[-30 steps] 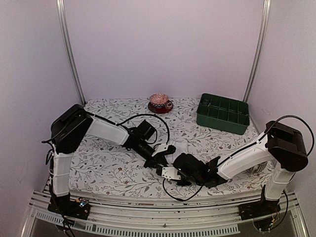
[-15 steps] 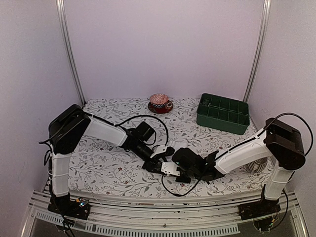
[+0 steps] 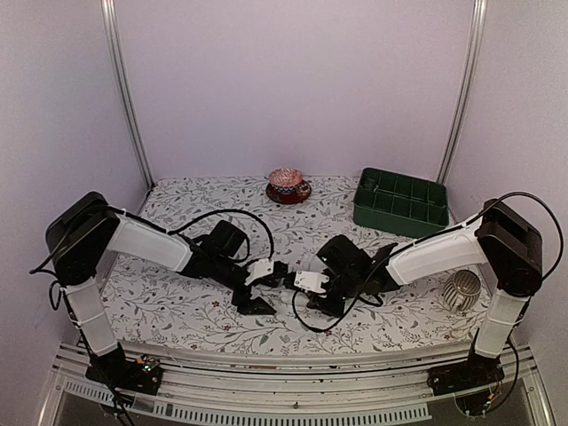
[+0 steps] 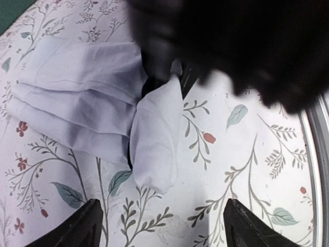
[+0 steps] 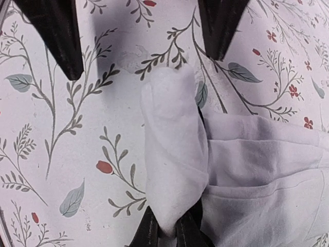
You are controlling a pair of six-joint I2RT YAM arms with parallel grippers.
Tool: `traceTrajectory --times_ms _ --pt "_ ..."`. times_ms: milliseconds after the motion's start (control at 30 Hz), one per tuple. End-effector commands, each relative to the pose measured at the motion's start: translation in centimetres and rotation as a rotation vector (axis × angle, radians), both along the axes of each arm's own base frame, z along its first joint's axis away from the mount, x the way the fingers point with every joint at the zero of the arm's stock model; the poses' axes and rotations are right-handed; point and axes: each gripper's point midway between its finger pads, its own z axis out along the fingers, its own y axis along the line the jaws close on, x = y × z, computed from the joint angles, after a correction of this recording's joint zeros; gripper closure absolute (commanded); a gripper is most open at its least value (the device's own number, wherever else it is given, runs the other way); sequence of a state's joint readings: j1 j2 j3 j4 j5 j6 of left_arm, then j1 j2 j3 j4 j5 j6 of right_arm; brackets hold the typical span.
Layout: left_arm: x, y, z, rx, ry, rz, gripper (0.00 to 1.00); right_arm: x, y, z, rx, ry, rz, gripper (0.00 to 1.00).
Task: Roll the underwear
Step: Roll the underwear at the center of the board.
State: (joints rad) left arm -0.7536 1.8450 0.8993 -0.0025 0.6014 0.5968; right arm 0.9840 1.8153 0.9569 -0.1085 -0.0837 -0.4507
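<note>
The right gripper (image 5: 168, 226) has its two fingers (image 5: 146, 234) pinched together on the white brief (image 5: 175, 154) — they clamp one end of a thick, turned-over fold of the cloth. From that pinch the fold runs straight away from the right fingers, like a short sausage. Its rounded free end lies on the flowered tablecloth (image 5: 67, 154).

The long axis of this fold points toward the left gripper (image 4: 162, 203). The left fingers (image 4: 82, 226) stand spread wide and hold nothing. One is on each side of the line of the fold, a little short of its free end and not touching it. So the fold lies directly ahead of the left jaws, and it would come between them if they went forward.

The rest of the brief is not rolled — it spreads in loose flat layers to one side of the fold. I judge this is toward the far side of the table. It joins the fold near the right fingers.

From above, both grippers meet at the middle of the table, rather near the front edge, and the cloth is mostly hidden under them. The right arm is the one in contact; the left is near but apart. I think the next move turns on this: the rolling must go across the long axis of the fold, toward the flat part.
</note>
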Motion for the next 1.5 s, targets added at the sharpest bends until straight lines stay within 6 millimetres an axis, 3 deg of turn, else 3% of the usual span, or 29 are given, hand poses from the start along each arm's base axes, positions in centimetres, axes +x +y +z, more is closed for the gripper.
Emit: traceTrajectory --times_ms 0,267,567,667,1067,1467 --pt "1.2 0.3 1.0 -0.035 -0.159 0.043 0.2 -1.6 -1.4 -2.2 0.0 0.293 -0.042 0.97" --pt "-1.1 0.1 1.1 -0.04 -0.402 -0.018 0.28 -2.3 -1.5 -2.7 0.051 0.532 -0.054 0.97" --pt "-3.7 -1.0 3.9 -0.118 -0.602 -0.052 0.36 -2.0 -1.6 -4.2 0.051 0.673 -0.09 0.97" --pt "-4.4 -1.4 3.9 -0.104 -0.676 -0.085 0.38 -1.9 -1.6 -4.2 0.069 0.707 -0.099 0.97" --pt "-2.1 -3.0 1.5 -0.007 -0.851 -0.077 0.44 -1.5 -1.8 -4.3 0.077 0.732 -0.128 0.97" --pt "-0.9 -4.3 1.0 0.01 -0.906 -0.084 0.44 -1.4 -1.8 -4.4 0.075 0.729 -0.132 0.97"
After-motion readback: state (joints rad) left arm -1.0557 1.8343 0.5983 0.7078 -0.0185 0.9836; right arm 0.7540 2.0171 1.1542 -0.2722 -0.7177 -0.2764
